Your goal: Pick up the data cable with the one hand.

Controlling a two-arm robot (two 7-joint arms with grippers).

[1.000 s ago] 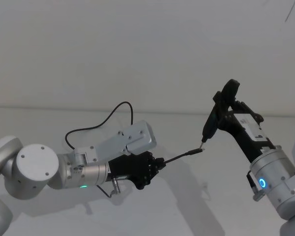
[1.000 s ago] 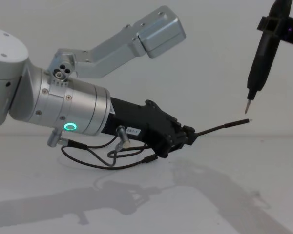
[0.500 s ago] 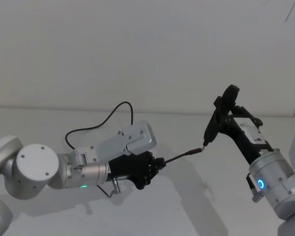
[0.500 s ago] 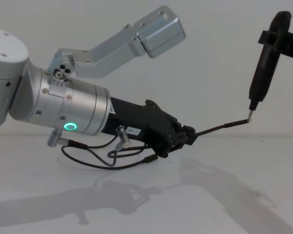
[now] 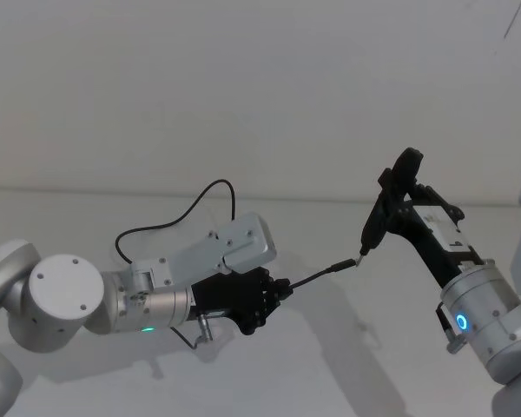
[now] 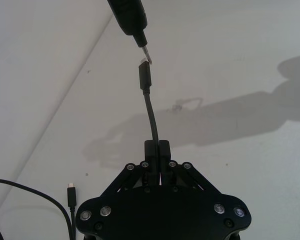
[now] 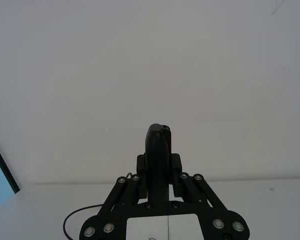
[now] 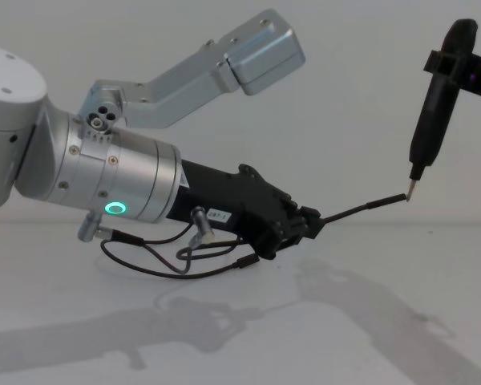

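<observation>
Data cable [image 5: 317, 275] is sitting mid-frame in the head view, lifted off the table, short free end running lower-left to upper-right, plug [image 6: 144, 78] leading. Rest of the cord is looping back toward upper left [image 5: 210, 193] and trailing on the table [image 8: 216, 267]; second plug is lying flat at lower left of the left wrist view [image 6: 71, 194].

Left gripper [image 5: 282, 286] is clamping the cable just behind that end, fingers [image 6: 150, 148] pressed together on it. White label on its body [image 8: 217, 215], text unreadable.

Right gripper [image 7: 158, 170] is gripping a dark pointed tool [image 8: 430, 120], upright at right of frame; tip is touching or just off the plug.

White table [image 5: 330, 365] is giving open room all around.
</observation>
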